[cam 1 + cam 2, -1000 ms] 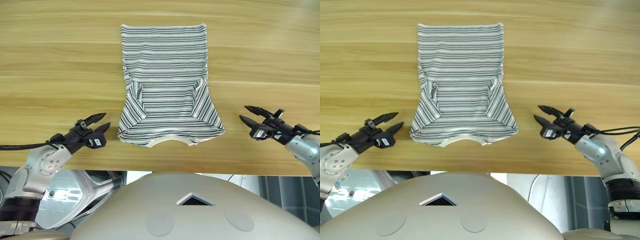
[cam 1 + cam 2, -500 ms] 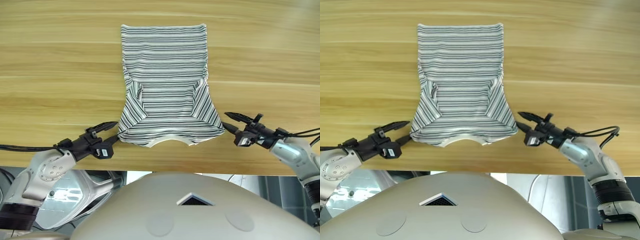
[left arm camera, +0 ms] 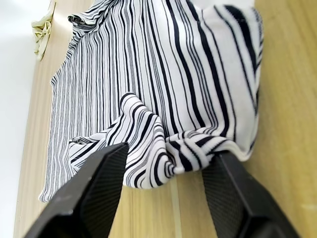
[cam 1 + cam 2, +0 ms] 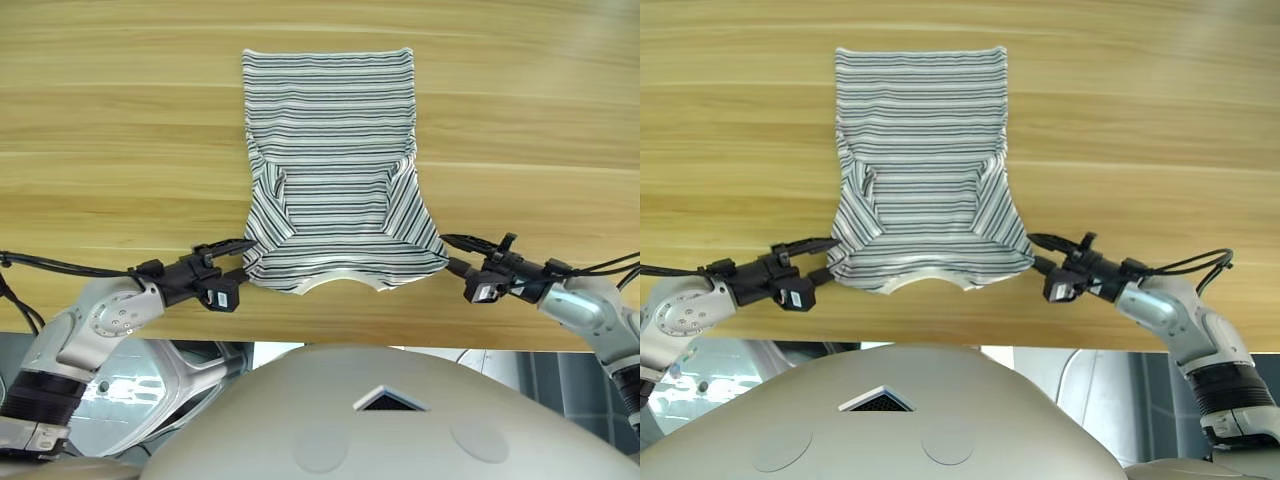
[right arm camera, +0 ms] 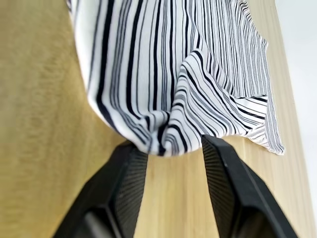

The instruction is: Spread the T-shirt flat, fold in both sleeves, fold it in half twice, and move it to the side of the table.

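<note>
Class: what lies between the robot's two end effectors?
The striped T-shirt, its near edge spanning from left end effector to right end effector, in both eye views.

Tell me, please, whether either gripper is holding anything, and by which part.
Nothing is held yet: the left gripper and right gripper are open, each straddling a near corner of the T-shirt.

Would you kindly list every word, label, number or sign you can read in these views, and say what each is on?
No text here can be read.
The T-shirt shows stripes only, with no print visible.
The left sticker, pale, beside the left arm's jaws, is too small to read.
The right sticker, pale, beside the right arm's jaws, is too small to read.
</note>
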You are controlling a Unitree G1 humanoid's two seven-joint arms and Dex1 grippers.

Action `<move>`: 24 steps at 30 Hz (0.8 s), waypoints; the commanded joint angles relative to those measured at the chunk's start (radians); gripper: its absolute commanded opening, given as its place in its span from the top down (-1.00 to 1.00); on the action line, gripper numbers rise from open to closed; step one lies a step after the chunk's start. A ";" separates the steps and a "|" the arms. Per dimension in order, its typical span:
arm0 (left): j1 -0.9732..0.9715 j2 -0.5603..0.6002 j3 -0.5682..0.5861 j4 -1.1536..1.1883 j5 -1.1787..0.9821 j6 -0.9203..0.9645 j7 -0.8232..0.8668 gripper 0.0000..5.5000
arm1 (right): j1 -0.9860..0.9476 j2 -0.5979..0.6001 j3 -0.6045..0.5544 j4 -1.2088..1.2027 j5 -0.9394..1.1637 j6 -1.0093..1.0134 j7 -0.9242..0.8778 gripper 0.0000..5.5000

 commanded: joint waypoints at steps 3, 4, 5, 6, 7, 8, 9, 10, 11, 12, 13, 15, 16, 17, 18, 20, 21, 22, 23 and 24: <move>-0.004 0.013 -0.058 0.057 0.038 0.021 -0.048 0.05 | 0.037 -0.030 0.013 -0.036 -0.015 0.024 0.061 0.29; -0.009 0.013 -0.063 0.059 0.038 0.022 -0.048 0.05 | 0.036 -0.029 0.016 -0.039 -0.015 0.023 0.065 0.29; -0.014 0.012 -0.067 0.060 0.038 0.022 -0.048 0.05 | 0.033 -0.026 0.021 -0.044 -0.015 0.025 0.071 0.29; -0.018 0.011 -0.071 0.061 0.038 0.023 -0.048 0.05 | 0.027 -0.024 0.024 -0.043 -0.015 0.026 0.075 0.29; -0.022 0.009 -0.076 0.064 0.039 0.022 -0.046 0.05 | 0.018 -0.021 0.028 -0.037 -0.015 0.026 0.078 0.29; -0.025 0.008 -0.081 0.065 0.040 0.022 -0.043 0.05 | 0.010 -0.020 0.031 -0.028 -0.017 0.025 0.080 0.29; -0.028 0.008 -0.087 0.066 0.041 0.019 -0.043 0.05 | 0.001 -0.017 0.033 -0.014 -0.017 0.025 0.080 0.29; -0.029 0.009 -0.091 0.066 0.041 0.017 -0.043 0.05 | -0.007 -0.014 0.035 -0.002 -0.015 0.025 0.080 0.29; -0.029 0.010 -0.095 0.066 0.041 0.015 -0.042 0.05 | -0.015 -0.011 0.037 0.010 -0.015 0.026 0.078 0.29; -0.028 0.011 -0.098 0.068 0.042 0.012 -0.040 0.12 | -0.021 -0.009 0.038 0.022 -0.014 0.027 0.076 0.29; -0.027 0.013 -0.101 0.070 0.041 0.007 -0.040 0.17 | -0.026 -0.009 0.038 0.032 -0.011 0.026 0.073 0.29; -0.027 0.016 -0.107 0.074 0.040 -0.001 -0.040 0.30 | -0.032 -0.008 0.038 0.045 -0.006 0.024 0.069 0.29; -0.027 0.017 -0.108 0.075 0.039 -0.004 -0.040 0.37 | -0.036 -0.007 0.038 0.051 -0.004 0.021 0.069 0.29; -0.025 0.018 -0.110 0.076 0.038 -0.006 -0.039 0.45 | -0.043 -0.006 0.036 0.058 -0.003 0.020 0.067 0.29; -0.025 0.019 -0.113 0.078 0.037 -0.008 -0.038 0.51 | -0.048 -0.004 0.034 0.062 -0.002 0.020 0.065 0.29; -0.025 0.021 -0.117 0.082 0.034 -0.010 -0.037 0.66 | -0.058 -0.001 0.033 0.074 -0.002 0.017 0.062 0.29; -0.026 0.021 -0.119 0.084 0.034 -0.011 -0.036 0.71 | -0.063 0.001 0.035 0.079 -0.003 0.016 0.062 0.29; -0.027 0.021 -0.120 0.085 0.033 -0.011 -0.035 0.78 | -0.066 0.004 0.038 0.082 -0.005 0.014 0.062 0.29; -0.027 0.020 -0.120 0.087 0.033 -0.012 -0.033 0.86 | -0.069 0.007 0.043 0.086 -0.006 0.012 0.064 0.29; -0.025 0.019 -0.120 0.086 0.034 -0.011 -0.030 0.93 | -0.074 0.011 0.050 0.088 -0.008 0.011 0.067 0.29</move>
